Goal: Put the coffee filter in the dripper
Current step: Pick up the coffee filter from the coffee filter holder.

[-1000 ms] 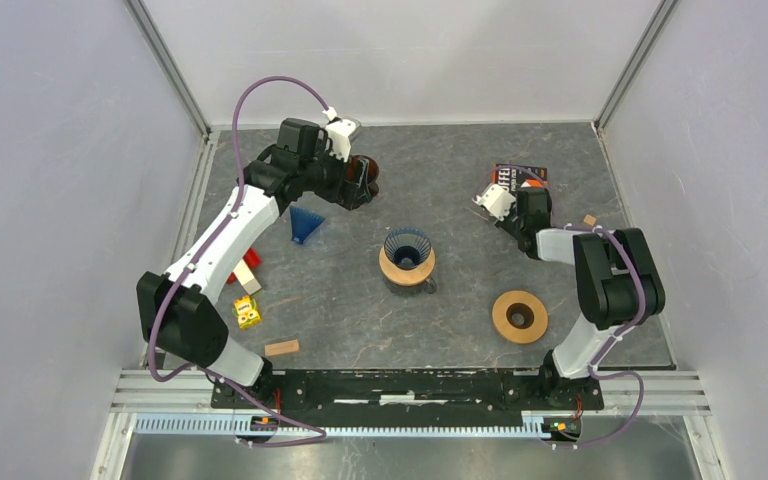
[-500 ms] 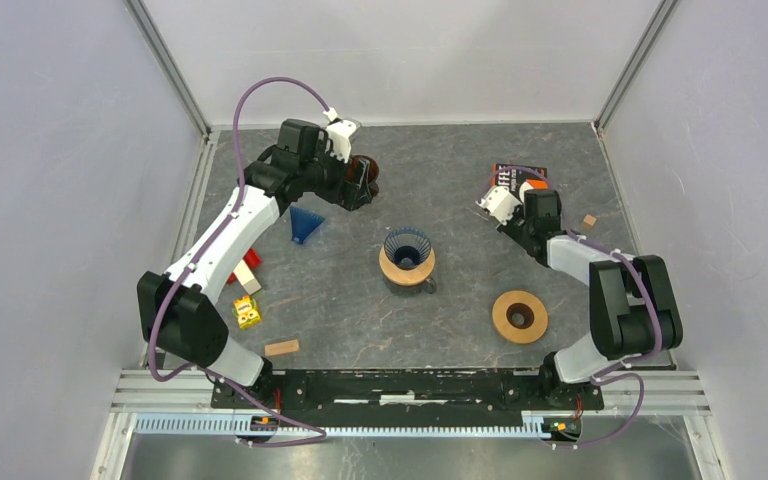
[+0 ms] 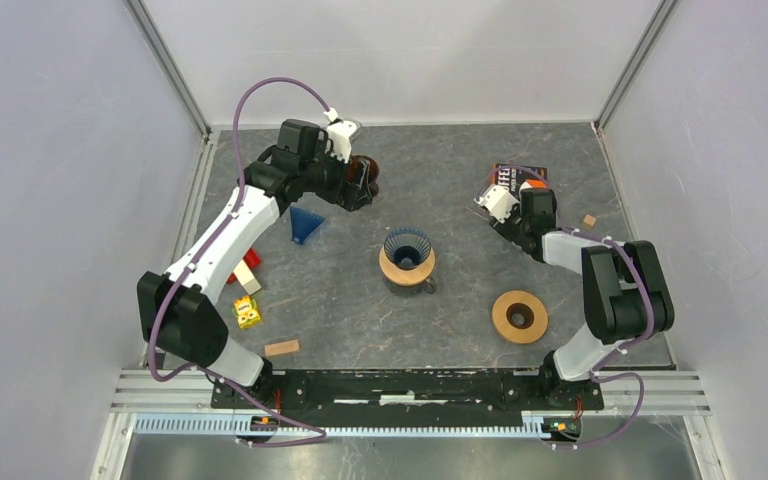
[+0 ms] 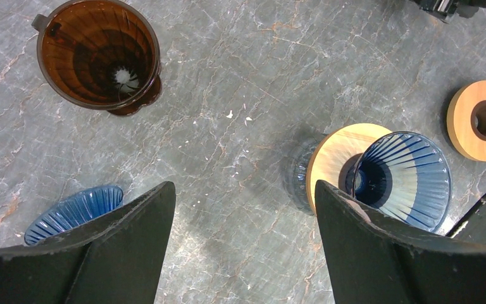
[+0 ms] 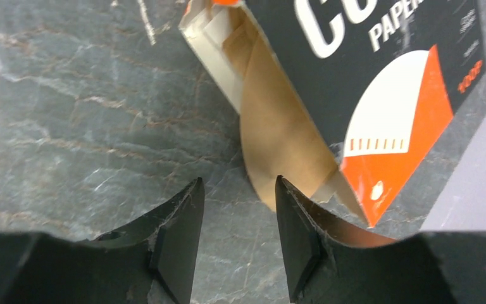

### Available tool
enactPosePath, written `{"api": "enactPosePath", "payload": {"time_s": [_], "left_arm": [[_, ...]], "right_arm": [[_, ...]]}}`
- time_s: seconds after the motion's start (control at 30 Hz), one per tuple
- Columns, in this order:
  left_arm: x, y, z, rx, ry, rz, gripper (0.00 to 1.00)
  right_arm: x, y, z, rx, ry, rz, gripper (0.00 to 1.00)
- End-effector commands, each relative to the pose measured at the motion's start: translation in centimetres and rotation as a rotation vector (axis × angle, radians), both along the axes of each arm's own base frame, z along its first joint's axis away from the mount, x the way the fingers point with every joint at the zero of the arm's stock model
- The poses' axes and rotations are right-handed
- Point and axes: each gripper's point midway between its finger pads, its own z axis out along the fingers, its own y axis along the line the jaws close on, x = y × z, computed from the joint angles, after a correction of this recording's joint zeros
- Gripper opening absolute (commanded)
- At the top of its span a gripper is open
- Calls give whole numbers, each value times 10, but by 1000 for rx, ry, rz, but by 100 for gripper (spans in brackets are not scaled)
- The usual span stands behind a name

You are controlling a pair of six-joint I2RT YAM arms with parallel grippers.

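A brown paper coffee filter [image 5: 278, 139] sticks out of the open end of a black and orange filter box [image 5: 380, 69], which lies at the back right of the table [image 3: 517, 178]. My right gripper [image 5: 239, 185] is open just in front of the filter's rounded edge, with nothing between its fingers. A blue ribbed dripper [image 3: 407, 247] stands upright on a wooden collar mid-table, also seen as the blue dripper [image 4: 405, 177] in the left wrist view. My left gripper [image 4: 243, 190] hangs open above bare table, beside a brown dripper [image 4: 98, 54].
A small blue dripper [image 3: 306, 225] lies left of centre. A loose wooden ring [image 3: 519, 316] sits at the front right. Coloured blocks [image 3: 246, 275] and a wooden block [image 3: 281, 348] lie at the left. A small cube [image 3: 589, 220] rests near the right wall.
My right gripper has gone from shut to open at the mouth of the filter box, and its arm has shifted a little. The left arm has stayed put.
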Motion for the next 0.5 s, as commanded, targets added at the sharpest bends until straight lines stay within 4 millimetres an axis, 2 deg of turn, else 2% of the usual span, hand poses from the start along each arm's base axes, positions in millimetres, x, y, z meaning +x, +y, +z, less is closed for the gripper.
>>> {"api": "enactPosePath", "payload": {"time_s": [0.0, 0.27, 0.47], "left_arm": [[1, -7, 13, -49, -25, -6, 87], [3, -8, 9, -48, -14, -7, 87], [3, -8, 9, -48, -14, -4, 87]], "right_arm": [[18, -6, 4, -17, -51, -29, 53], [16, -11, 6, -49, -92, -36, 53], [22, -12, -6, -58, -63, -38, 49]]}}
